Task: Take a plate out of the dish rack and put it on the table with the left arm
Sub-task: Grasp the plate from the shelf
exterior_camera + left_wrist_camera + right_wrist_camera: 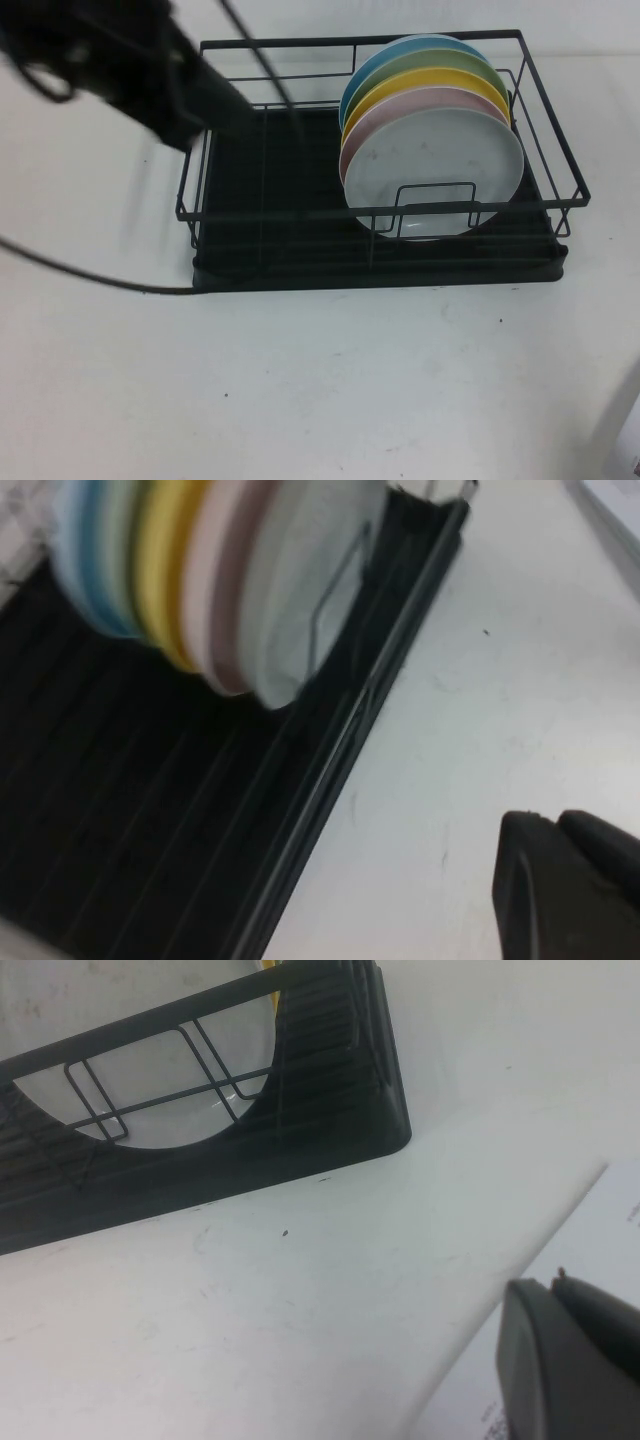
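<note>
Overhead, our left gripper (565,885) nears the dish rack (250,215), plate (435,165) racked; right gripper (570,1360) over the bench (320,380); fingers unclear.

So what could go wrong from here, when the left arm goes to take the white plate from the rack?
1. The plate leans against the pink plate, so a grasp may pinch or drag both.
2. The dish rack's front wire loop crosses the plate's lower part; the plate could catch on it when lifted.
3. The left end effector is over the rack's left part, blurred; a fast approach may hit the wires. The right end effector sits low near the rack's corner.
</note>
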You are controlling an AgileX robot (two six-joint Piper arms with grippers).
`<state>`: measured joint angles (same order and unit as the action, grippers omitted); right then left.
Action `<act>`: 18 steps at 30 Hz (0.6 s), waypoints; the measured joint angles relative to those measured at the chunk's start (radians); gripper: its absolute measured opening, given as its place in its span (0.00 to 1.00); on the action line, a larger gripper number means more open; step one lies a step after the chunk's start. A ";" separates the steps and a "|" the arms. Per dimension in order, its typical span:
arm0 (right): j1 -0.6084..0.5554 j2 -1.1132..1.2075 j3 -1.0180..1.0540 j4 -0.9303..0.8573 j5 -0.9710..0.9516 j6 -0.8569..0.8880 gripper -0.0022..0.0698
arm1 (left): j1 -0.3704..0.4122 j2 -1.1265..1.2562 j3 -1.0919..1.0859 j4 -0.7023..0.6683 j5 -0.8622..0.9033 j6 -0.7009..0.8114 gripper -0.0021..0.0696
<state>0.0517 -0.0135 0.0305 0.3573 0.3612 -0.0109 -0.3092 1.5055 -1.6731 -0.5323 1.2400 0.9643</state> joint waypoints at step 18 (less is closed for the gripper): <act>0.000 0.000 0.000 0.000 0.000 0.000 0.00 | -0.173 0.366 -0.183 0.012 -0.213 0.162 0.54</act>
<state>0.0517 -0.0135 0.0305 0.3573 0.3612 -0.0109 -0.4827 1.8713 -1.8556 -0.5202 1.0266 1.1261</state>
